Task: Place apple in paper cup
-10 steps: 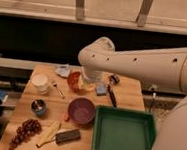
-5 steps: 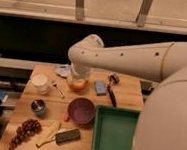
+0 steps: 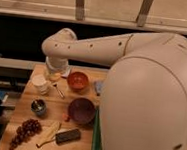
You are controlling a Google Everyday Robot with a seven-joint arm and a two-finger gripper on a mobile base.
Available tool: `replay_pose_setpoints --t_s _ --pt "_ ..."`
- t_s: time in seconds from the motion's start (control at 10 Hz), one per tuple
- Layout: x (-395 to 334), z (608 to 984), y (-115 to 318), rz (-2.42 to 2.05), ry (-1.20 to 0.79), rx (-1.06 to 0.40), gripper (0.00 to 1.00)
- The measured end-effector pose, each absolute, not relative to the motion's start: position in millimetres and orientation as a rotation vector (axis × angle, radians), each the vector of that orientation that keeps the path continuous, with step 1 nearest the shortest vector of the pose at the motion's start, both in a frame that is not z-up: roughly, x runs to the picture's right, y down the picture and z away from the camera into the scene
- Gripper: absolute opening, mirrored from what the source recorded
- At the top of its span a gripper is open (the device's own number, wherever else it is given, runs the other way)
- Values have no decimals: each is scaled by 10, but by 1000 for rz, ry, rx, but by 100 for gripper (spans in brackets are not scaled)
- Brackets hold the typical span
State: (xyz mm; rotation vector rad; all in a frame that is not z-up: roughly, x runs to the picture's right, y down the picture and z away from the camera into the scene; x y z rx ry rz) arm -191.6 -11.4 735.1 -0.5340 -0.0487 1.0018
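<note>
- Over the back left of the table (image 3: pixel 53 114), the gripper (image 3: pixel 55 73) is seen closed around the apple (image 3: pixel 54 77), just beside the paper cup (image 3: pixel 40 83) rather than above it.
- Compared with half a second earlier, the gripper has been carried leftward off the orange bowl (image 3: pixel 78 81), now uncovered; the green tray (image 3: pixel 96 137) is mostly hidden by the arm.
- No long axis can be told on the round apple; the paper cup is stood upright, mouth upward.

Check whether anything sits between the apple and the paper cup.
Nothing visible does. The gripper, shut on the apple, hangs beside the paper cup, on its orange bowl side, with no object between.
</note>
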Motion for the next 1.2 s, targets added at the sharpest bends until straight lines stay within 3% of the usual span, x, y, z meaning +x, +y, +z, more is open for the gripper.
replay_pose_setpoints --t_s 0.6,1.1,1.2 --pt "-2628 7598 -152 842 -112 -631 1" --pt "-3038 7842 -134 740 -107 -675 46" --pt "-3096 7906 -140 732 -104 -682 49"
